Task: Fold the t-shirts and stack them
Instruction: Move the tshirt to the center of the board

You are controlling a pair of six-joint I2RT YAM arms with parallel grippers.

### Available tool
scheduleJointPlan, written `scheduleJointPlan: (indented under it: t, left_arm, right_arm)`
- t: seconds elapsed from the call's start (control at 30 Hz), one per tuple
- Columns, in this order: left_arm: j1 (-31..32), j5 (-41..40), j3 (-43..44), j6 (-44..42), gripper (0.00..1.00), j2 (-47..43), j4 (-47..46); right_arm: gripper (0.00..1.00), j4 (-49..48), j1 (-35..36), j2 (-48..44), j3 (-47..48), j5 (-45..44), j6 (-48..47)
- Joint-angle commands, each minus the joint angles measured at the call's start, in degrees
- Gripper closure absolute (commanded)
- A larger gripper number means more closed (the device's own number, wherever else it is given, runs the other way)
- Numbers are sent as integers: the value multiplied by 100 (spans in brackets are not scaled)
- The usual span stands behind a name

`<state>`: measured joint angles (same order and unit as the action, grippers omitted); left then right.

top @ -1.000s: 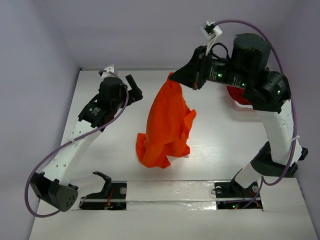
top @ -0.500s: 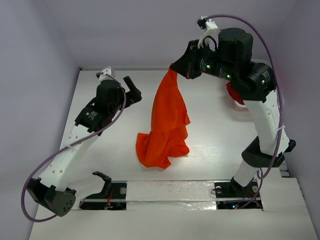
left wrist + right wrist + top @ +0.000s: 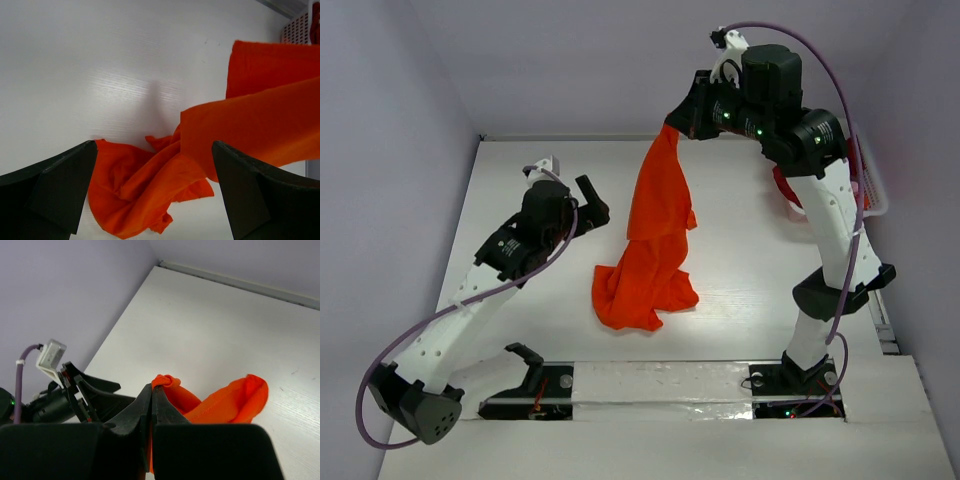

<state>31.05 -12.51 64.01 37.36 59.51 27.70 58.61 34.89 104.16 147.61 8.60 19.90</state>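
**Orange shirt hangs from the right fingers**

The white counter (image 3: 520, 320) carries everything. The right arm (image 3: 830, 220) rises high over the far side. From it the orange shirt (image 3: 655, 230) hangs in a long drape, with its lower end bunched on the counter near the middle. The left arm (image 3: 470, 300) reaches in from the near left. The right fingers (image 3: 672, 130) are pressed together on a top corner of the shirt. The left fingers (image 3: 593, 200) are spread wide and hold nothing, just left of the drape and apart from it. A crimson shirt (image 3: 786, 190) shows behind the right arm, in a white basket (image 3: 868, 180).
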Motion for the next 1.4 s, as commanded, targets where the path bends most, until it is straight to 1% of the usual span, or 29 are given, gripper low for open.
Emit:
scheduleJointPlan:
  t: [0.0, 0.07, 0.17, 0.2, 0.3, 0.33, 0.4, 0.47, 0.5, 0.57, 0.6, 0.7, 0.77, 0.8, 0.87, 0.93, 0.97, 1.03, 1.07, 1.13, 1.17, 1.3, 1.37]
  left_arm:
    - [156, 21, -282, 165, 1, -194, 16]
    - [331, -49, -389, 245, 1, -264, 95]
    - [420, -111, -582, 350, 1, -396, 104]
    - [489, -120, -643, 368, 1, -431, 112]
    - [621, -120, -723, 429, 1, -405, 165]
    - [691, -137, -767, 482, 1, -387, 183]
    - [770, -137, -793, 508, 1, -370, 191]
    - [902, -172, -820, 579, 1, -361, 183]
    - [955, -190, -828, 605, 1, -361, 174]
    - [1052, -225, -846, 649, 1, -300, 174]
    - [1131, -243, -846, 658, 1, -247, 174]
    - [1342, -278, -820, 702, 1, -107, 156]
    - [1456, -295, -811, 711, 1, -18, 113]
    - [1579, -313, -794, 711, 1, 34, 112]
    - [1694, -374, -750, 737, 1, 184, 130]
    - [1808, -445, -688, 763, 1, 307, 165]
    - [1895, -515, -671, 772, 1, 325, 174]
    - [2019, -603, -618, 781, 1, 369, 165]
    - [2019, -638, -609, 781, 1, 377, 156]
    - [2072, -665, -583, 772, 1, 439, 174]
    - [2072, -708, -574, 781, 1, 456, 191]
    - [2134, -718, -661, 825, 1, 430, 218]
    - [2134, -691, -688, 825, 1, 439, 183]
  right_arm:
    - [100, -431, -202, -72, 206, 19, 92]
    - [100, -307, -264, 174, 180, -199, 111]
    - [100, -148, -387, 438, 40, -402, 111]
    - [100, -157, -465, 473, -4, -594, 180]
    - [100, -280, -729, 623, -233, -596, 269]
    - [100, -236, -860, 788, -15, -657, 251]
    - [100, -175, -862, 948, 100, -780, 208]
    - [100, -166, -1036, 1053, 328, -842, 190]
    - [100, -218, -1098, 1089, 347, -1051, 224]
    - [100, -306, -1247, 1071, 278, -1167, 303]
    - [100, -419, -1414, 1037, 242, -1150, 391]
    - [100, -526, -1608, 1071, 224, -904, 497]
    - [100, -465, -1609, 1220, 286, -913, 454]
    - [100, -369, -1609, 1264, 303, -747, 418]
    - [100, -350, -1609, 1265, 155, -615, 392]
    - [100, -525, -1609, 1151, -221, -194, 339]
    - [100, -596, -1530, 1011, -311, 112, 182]
    - [100, -623, -1250, 905, -303, 273, -64]
    - [100, -649, -1161, 739, -338, 509, -144]
    - [100, -798, -933, 554, -391, 704, -171]
    - [100, -798, -584, 475, -260, 617, -258]
    - [100, -798, 182, 228, -4, 406, -391]
    - [100, -833, 255, 166, -75, 458, -303]
